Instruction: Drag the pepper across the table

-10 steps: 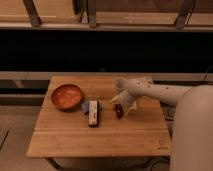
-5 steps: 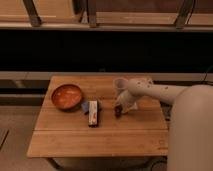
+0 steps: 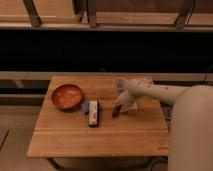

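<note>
Over the table's (image 3: 100,140) middle-right part, camera view: claw (image 3: 120,105), lowered close to the planks at the end of a white arm (image 3: 160,92) that reaches in from the right; it is pressed together. Pepper (image 3: 115,112): dark red, lying on the table right at the claw's lower tip. Packet (image 3: 93,113): flat on the table, just left of the claw. Bowl (image 3: 66,96): orange, farther left, beyond the packet.
</note>
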You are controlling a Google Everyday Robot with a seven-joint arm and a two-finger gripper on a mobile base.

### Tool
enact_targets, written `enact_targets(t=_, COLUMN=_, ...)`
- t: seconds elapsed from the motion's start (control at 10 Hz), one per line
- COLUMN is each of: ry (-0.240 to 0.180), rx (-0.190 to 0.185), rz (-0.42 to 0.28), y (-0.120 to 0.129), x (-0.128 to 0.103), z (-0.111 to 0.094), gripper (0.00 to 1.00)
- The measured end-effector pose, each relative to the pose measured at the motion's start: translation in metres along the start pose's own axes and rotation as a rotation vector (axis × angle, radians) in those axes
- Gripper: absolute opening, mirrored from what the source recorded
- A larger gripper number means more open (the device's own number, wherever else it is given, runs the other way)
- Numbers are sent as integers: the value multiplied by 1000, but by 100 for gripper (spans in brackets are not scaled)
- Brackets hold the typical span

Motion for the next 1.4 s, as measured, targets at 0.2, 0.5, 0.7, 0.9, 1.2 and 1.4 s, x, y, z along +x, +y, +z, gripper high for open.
enact_targets(t=0.2, ry=12, rx=-12, rz=6, y=-1, x=7, z=0, gripper=0)
enact_targets(t=0.5, ry=32, rx=-31, rz=-5, y=3, x=20, z=-4, gripper=0)
enact_targets(t=0.7, ry=67, rx=-38, rz=-29, y=6, x=43, z=-13, gripper=0)
enact_targets(t=0.9, ry=91, rx=-29, rz=-65, y=2, x=66, z=-29, gripper=0)
enact_targets(t=1.2, ry=113, rx=9, rz=-84, y=-18, x=92, z=-49, gripper=0)
enact_targets(t=1.4, ry=129, rx=29, rz=-91, y=-26, x=108, z=-56, gripper=0)
